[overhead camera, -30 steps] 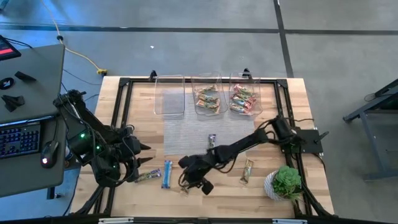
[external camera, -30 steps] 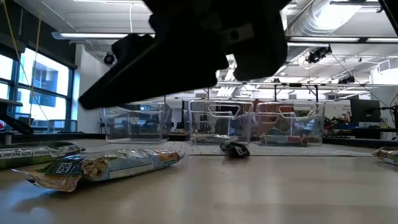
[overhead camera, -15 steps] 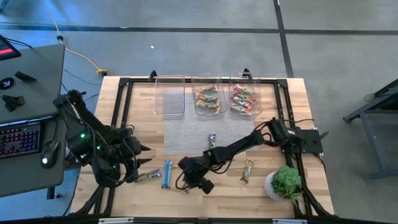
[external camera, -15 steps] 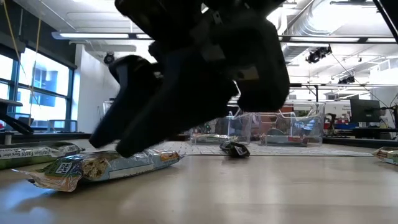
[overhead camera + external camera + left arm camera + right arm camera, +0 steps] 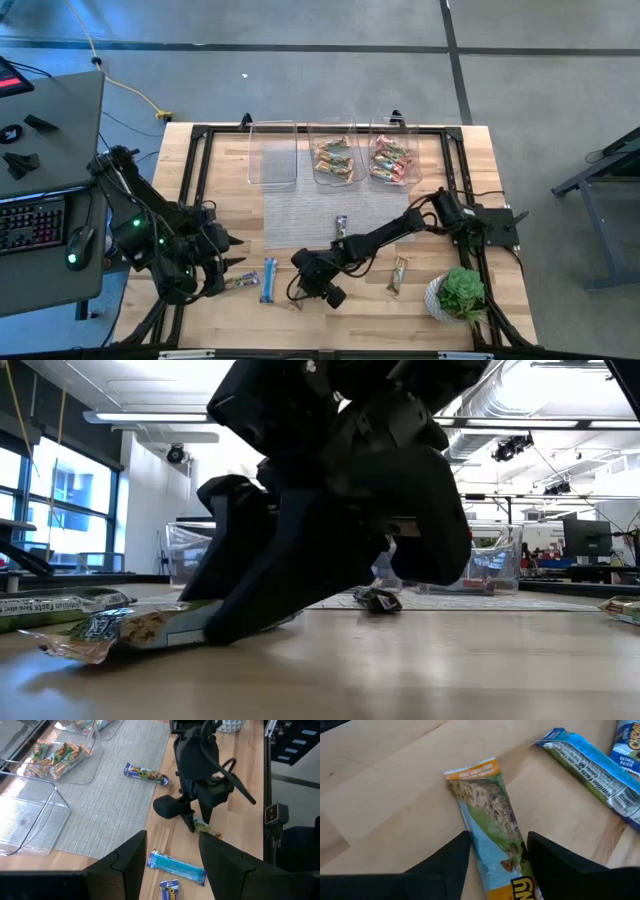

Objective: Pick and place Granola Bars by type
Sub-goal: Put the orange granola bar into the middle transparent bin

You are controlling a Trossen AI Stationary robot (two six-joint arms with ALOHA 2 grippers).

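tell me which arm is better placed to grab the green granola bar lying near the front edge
Right. The right gripper is down over the green granola bar, open fingers straddling it; the left gripper sits off to the side.

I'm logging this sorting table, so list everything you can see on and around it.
Clear bins: three, far edge; one empty, two holding bars.
Binned Granola Bars: several; tan-green in the middle bin, red-pink in the right bin.
Loose Granola Bars: five, mixed colours; one on the mat, four on bare wood.
Mat: one, grey, centre.
Potted plant: one, green, near-right corner.
Keyboard: one, dark, side desk.
Left gripper: open, near-left.
Right gripper: open, astride a green-orange bar.
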